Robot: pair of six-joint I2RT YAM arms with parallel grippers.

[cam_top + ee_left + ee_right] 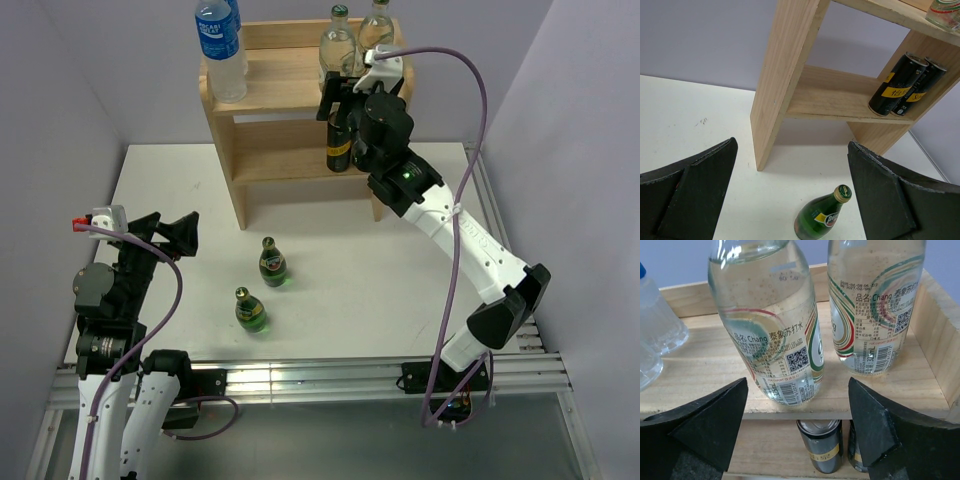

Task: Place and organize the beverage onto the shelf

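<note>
The wooden shelf (262, 92) stands at the back of the table. Two clear glass bottles (337, 42) (771, 325) stand on its top tier at the right. Two slim dark cans (339, 142) (897, 85) (822, 445) stand on the lower tier. Two dark green bottles (272, 263) (251, 311) stand on the white table in front; one shows in the left wrist view (822, 217). My right gripper (338, 98) (797, 432) is open and empty, just in front of the clear bottles. My left gripper (170, 235) (790, 200) is open and empty, left of the green bottles.
A taller clear plastic water bottle (220, 45) with a blue label stands on the shelf's top tier at the left (655, 335). Purple walls close in the table at left, right and back. A metal rail (330, 378) runs along the near edge.
</note>
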